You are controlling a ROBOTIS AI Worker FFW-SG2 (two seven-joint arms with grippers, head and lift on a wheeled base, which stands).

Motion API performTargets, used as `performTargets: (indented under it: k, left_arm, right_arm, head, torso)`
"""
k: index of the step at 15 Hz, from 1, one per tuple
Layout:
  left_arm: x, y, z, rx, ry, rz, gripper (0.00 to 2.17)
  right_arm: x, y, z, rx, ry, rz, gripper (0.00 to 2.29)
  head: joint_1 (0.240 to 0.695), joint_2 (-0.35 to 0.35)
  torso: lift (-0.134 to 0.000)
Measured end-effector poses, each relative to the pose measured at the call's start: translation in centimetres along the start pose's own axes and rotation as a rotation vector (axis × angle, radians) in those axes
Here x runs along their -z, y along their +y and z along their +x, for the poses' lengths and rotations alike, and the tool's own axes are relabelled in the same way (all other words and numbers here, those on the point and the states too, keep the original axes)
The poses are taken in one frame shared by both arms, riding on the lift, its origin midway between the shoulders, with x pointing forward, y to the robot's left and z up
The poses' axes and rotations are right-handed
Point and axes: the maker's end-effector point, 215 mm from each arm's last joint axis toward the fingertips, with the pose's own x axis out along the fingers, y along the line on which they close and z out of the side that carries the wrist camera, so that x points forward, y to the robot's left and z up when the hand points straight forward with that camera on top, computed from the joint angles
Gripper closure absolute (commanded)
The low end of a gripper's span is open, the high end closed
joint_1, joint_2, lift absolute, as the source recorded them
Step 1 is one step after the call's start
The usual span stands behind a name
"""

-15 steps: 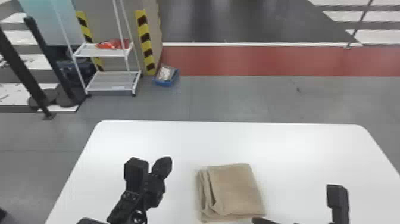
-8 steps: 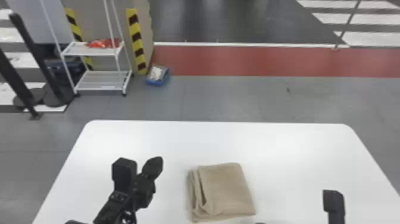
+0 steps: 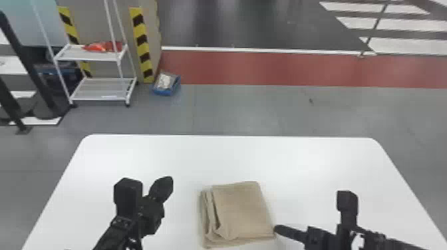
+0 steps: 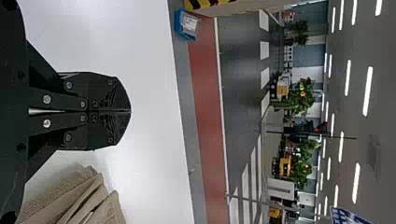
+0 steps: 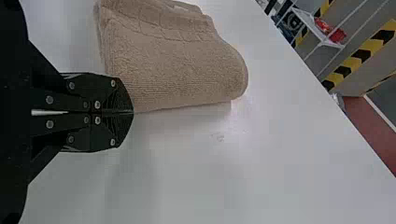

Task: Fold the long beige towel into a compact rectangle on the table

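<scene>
The beige towel (image 3: 244,212) lies folded into a compact, roughly square stack near the table's front middle, with layered edges along its left side. My left gripper (image 3: 168,181) is left of the towel, apart from it; in the left wrist view this gripper (image 4: 130,111) is shut on nothing, with the towel's layered edges (image 4: 79,200) beside it. At the towel's front right corner is my right gripper (image 3: 276,228). The right wrist view has that gripper (image 5: 133,112) shut, its tips right by the edge of the towel (image 5: 173,60); whether they touch it I cannot tell.
The white table (image 3: 266,156) extends around the towel on all sides. Beyond it on the floor stand a white shelf rack (image 3: 99,89) with a red item and a blue box (image 3: 166,84), both at the back left.
The head view has shifted, steadily sliding the table and towel leftward. My right gripper shows farther into view beside the towel's corner. The towel keeps its folded shape.
</scene>
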Motion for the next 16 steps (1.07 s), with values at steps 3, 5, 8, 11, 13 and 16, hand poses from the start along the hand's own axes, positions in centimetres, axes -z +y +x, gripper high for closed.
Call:
performTargets:
  k: [3, 5, 8, 11, 13, 16]
  left_arm:
    - [0.0, 0.2, 0.0, -0.003, 0.0, -0.001, 1.82]
    - [-0.1, 0.4, 0.0, -0.002, -0.002, -0.009, 1.82]
    - [-0.3, 0.7, 0.2, -0.004, -0.004, -0.009, 1.82]
    - [-0.6, 0.4, 0.5, 0.001, -0.005, -0.01, 1.82]
    - [-0.5, 0.2, 0.6, 0.003, -0.001, -0.011, 1.82]
    - [-0.2, 0.3, 0.6, 0.001, 0.005, -0.01, 1.82]
  right_arm:
    - [-2.5, 0.4, 1.4, -0.011, -0.012, 0.007, 1.65]
    - [-2.0, 1.6, 1.3, -0.037, -0.001, 0.009, 1.65]
    - [-0.6, 3.1, 0.0, -0.068, 0.004, 0.007, 1.65]
    - [0.6, 3.9, -1.7, -0.075, 0.002, -0.007, 1.65]
    - [1.5, 4.7, -2.5, -0.09, 0.017, -0.005, 1.65]
    - [3.7, 6.3, -2.8, -0.125, 0.055, 0.005, 1.65]
  head:
    - [0.695, -0.046]
    - [0.695, -0.035]
    - [0.695, -0.017]
    - [0.695, -0.019]
    - [0.695, -0.019]
    - [0.695, 0.006]
  torso:
    - [0.0]
    - [0.0]
    - [0.0]
    - [0.0]
    - [0.0]
    - [0.0]
